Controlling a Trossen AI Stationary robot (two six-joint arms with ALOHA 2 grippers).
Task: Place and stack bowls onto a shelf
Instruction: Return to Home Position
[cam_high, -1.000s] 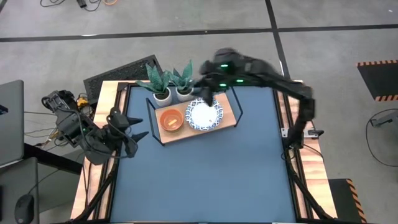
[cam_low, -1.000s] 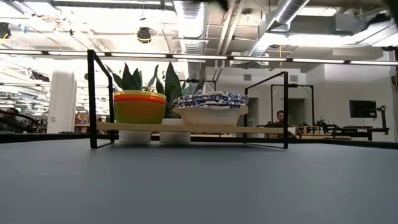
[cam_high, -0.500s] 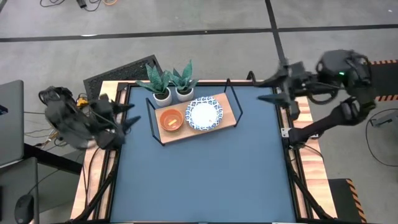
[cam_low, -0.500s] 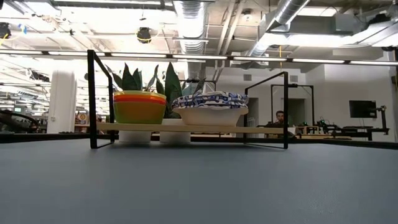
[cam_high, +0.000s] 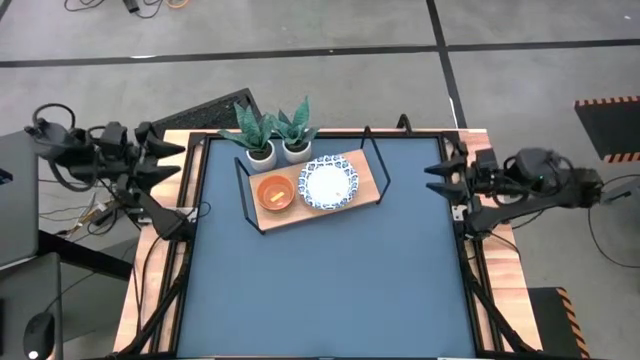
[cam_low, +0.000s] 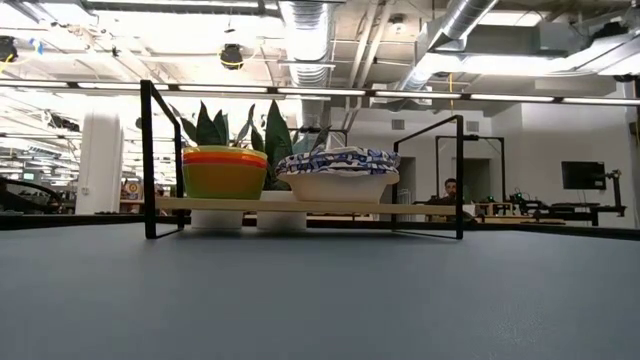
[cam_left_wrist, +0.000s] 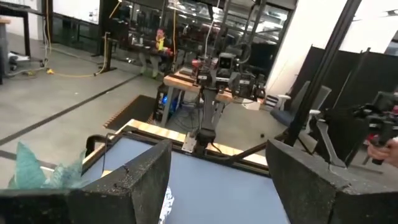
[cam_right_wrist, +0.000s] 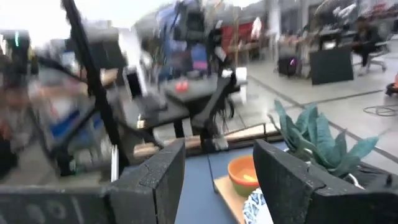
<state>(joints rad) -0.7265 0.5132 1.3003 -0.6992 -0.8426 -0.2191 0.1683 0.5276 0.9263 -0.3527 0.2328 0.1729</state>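
The wooden shelf (cam_high: 368, 172) with its black wire frame stands at the table's far middle. On it a stack of white bowls with blue patterned rims (cam_high: 327, 184) sits beside a stack of small coloured bowls (cam_high: 275, 192); in the low view the patterned stack (cam_low: 337, 172) and the coloured stack (cam_low: 224, 170) both rest on the board. My left gripper (cam_high: 168, 160) is open and empty over the table's left edge. My right gripper (cam_high: 440, 170) is open and empty at the right edge.
Two small white pots with green plants (cam_high: 272, 135) stand behind the shelf at the far edge. The blue tabletop (cam_high: 330, 280) stretches in front of the shelf. People and other workstations show in the room beyond.
My right gripper has drawn away from the patterned bowls on the shelf, swinging toward the table's right edge. My left gripper has gone back toward the far left corner and turned. The bowls have stayed where they were.
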